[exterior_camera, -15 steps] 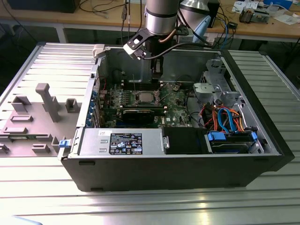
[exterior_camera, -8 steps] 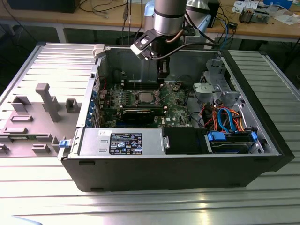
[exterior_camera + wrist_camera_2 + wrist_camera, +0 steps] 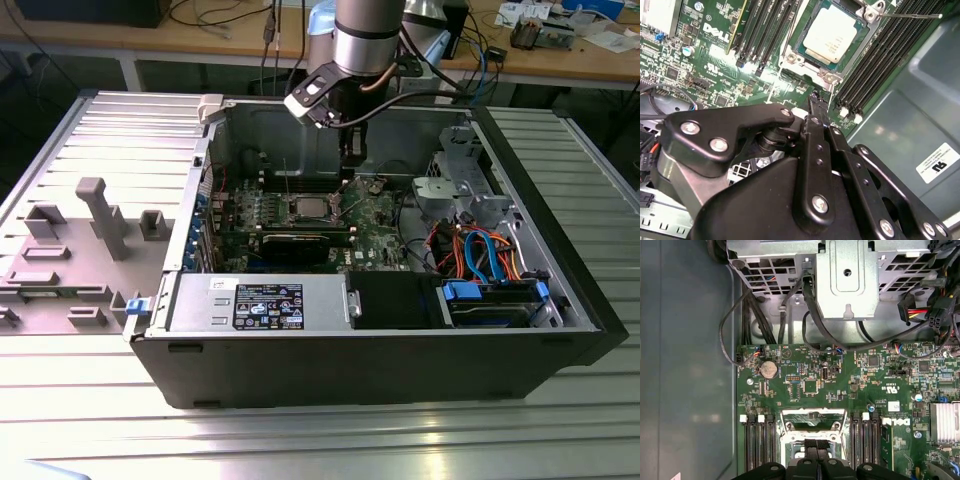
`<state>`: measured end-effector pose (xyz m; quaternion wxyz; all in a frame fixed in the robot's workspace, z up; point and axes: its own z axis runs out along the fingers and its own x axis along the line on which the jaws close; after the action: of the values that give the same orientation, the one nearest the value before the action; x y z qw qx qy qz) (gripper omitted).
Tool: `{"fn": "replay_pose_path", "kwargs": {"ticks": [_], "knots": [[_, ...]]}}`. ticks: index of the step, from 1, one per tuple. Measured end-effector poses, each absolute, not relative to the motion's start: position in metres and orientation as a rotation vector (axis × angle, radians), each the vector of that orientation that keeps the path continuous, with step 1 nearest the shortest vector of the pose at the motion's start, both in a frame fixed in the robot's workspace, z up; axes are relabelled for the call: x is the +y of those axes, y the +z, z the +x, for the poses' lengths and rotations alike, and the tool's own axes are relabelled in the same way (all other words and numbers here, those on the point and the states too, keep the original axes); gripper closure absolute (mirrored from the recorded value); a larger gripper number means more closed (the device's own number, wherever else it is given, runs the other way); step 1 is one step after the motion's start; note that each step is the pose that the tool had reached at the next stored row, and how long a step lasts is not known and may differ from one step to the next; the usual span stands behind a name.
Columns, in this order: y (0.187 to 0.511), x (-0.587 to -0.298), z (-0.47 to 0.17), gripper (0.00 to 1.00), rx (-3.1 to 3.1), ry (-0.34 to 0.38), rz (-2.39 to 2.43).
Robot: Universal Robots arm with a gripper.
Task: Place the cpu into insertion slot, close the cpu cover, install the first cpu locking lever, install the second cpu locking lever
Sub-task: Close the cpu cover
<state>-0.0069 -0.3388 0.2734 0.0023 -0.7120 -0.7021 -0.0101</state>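
Black gripper (image 3: 815, 102) linkage is hogging the foreground in the second wrist view, with its fingers pinched together and nothing showing between them. Past the tip, the cpu (image 3: 832, 32) is sitting in the insertion slot (image 3: 799, 50), silver top up. So I'm guessing the cover step is going on: the cpu cover (image 3: 812, 413) seems to be standing tilted up just beside the fingertips, and a locking lever (image 3: 910, 15) is sticking out loose. Folding the cover down is calling for a gentle push on the frame, not the chip.
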Motion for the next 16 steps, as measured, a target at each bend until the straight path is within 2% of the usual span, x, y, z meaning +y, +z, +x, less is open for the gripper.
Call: {"fn": "replay_pose_path", "kwargs": {"ticks": [16], "knots": [[0.2734, -0.3388, -0.0004, 0.89, -2.203, -0.032, -2.233]]}}
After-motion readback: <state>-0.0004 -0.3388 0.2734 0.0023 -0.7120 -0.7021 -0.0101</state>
